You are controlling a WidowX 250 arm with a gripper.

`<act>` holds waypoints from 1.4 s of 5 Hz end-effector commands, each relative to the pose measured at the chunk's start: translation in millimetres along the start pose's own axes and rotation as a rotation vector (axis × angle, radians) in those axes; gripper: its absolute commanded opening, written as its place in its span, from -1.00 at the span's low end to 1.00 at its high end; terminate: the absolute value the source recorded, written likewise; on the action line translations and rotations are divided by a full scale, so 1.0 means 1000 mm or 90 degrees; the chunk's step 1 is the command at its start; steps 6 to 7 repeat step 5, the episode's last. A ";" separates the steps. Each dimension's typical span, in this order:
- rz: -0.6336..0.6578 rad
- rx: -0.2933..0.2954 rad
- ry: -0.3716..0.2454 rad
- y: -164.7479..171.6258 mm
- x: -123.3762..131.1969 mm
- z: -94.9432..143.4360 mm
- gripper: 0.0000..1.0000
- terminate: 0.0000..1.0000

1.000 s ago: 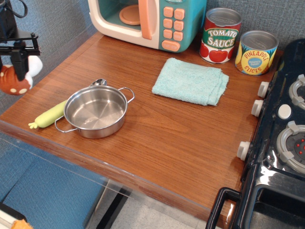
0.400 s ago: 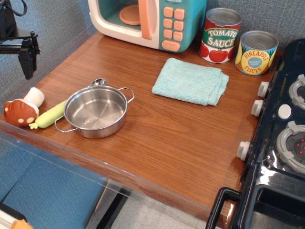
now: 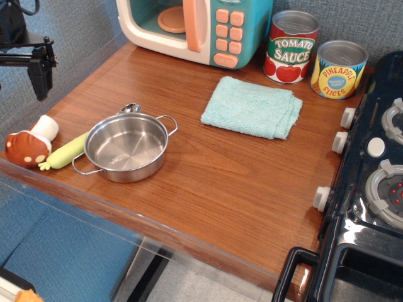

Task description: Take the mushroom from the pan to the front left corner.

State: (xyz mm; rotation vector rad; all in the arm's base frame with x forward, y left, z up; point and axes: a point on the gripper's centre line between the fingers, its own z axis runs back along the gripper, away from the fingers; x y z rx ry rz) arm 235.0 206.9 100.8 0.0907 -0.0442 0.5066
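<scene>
On the desk [image 3: 208, 182], in the only view given, the mushroom [image 3: 28, 145] lies on its side at the front left corner [image 3: 12, 165], its cap toward the edge and its white stem pointing back. It sits just beside the tip of a yellow-green toy vegetable [image 3: 65, 151], whether touching it cannot be told. The pan [image 3: 126, 148] stands empty a little to the right, with a spoon [image 3: 130, 109] peeking out behind its rim. Farther back are a folded cloth [image 3: 252, 107], a toy microwave [image 3: 195, 28] and two cans [image 3: 315, 56]; a toy stove [image 3: 374, 182] fills the right side.

The tool [image 3: 39, 78] hangs above the left edge of the desk, well apart from the mushroom and holding nothing. Seen edge-on as one dark blade, it does not show whether its fingers are spread or pressed together.

By the look of things the placing is done, and what is left is a clean retreat. A good retreat would go straight up and away, without sweeping low over the corner, since the mushroom lies close to the rounded edge and a light brush could roll it off. The pan needs no further touch.
</scene>
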 end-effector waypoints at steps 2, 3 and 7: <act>0.003 0.007 -0.038 0.003 0.000 0.024 1.00 -1.00; 0.003 0.007 -0.038 0.003 0.000 0.024 1.00 -1.00; 0.003 0.007 -0.038 0.003 0.000 0.024 1.00 1.00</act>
